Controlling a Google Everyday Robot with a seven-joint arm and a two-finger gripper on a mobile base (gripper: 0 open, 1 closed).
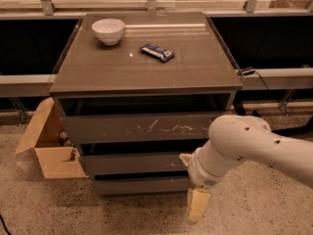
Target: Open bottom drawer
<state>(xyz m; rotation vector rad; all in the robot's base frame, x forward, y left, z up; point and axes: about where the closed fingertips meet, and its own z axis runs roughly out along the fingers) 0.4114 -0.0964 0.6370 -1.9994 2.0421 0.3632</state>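
cardboard box (49, 151): open, on the floor, well left of the claw (197, 205).
white bowl (108, 31): on the tabletop (195, 67), far above-left of the claw.
bottom drawer (142, 185): slimmest front, appears closed, just left of the claw.
dark wrapped bar (156, 52): on the tabletop, far above the claw.
claw: low at the cabinet's right front corner, pointing down; fully open.

The brown counter (146, 75) carries a white bowl (108, 31) near its back left corner. A dark wrapped bar (157, 52) lies flat nearer the middle, apart from the bowl. On the speckled floor (264, 209), an open cardboard box (51, 148) sits just left of the counter's base. The hand (198, 205) hangs low at the front right, just above the floor.
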